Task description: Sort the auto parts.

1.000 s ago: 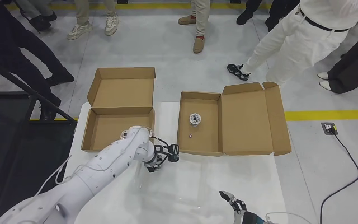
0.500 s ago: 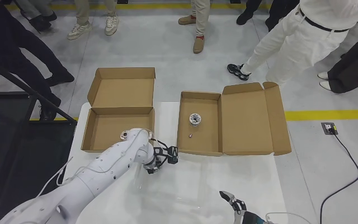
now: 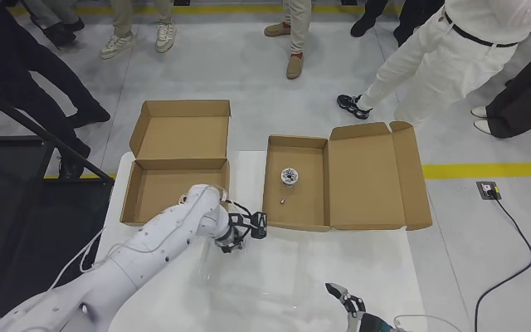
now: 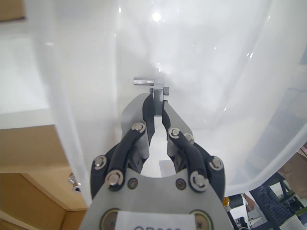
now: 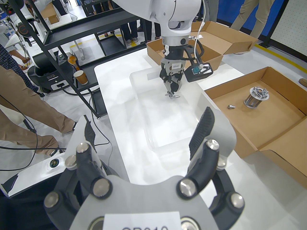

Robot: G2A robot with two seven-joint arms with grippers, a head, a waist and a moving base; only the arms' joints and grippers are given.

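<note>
One small metal bracket (image 4: pixel 157 89), a flat tab with a short pin across its end, is clamped by the tab in the left jaws. It hangs over the floor of the clear bin (image 5: pixel 144 125) at mid-counter, toward the far edge. It looks stiff, light and slick. The flat tab is probably the surest hold, though the offset pin could twist it loose. The right jaws stand apart at the counter's near edge.

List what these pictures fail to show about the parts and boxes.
- Metal part: left wrist view, its gripped sides sit hidden against the left jaws.
- Left box: top view, the arm covers its near right corner.
- Small part in that box: left wrist view, partly behind the clear bin's wall.
- Fastener in the right box: top view, too small to identify.
</note>
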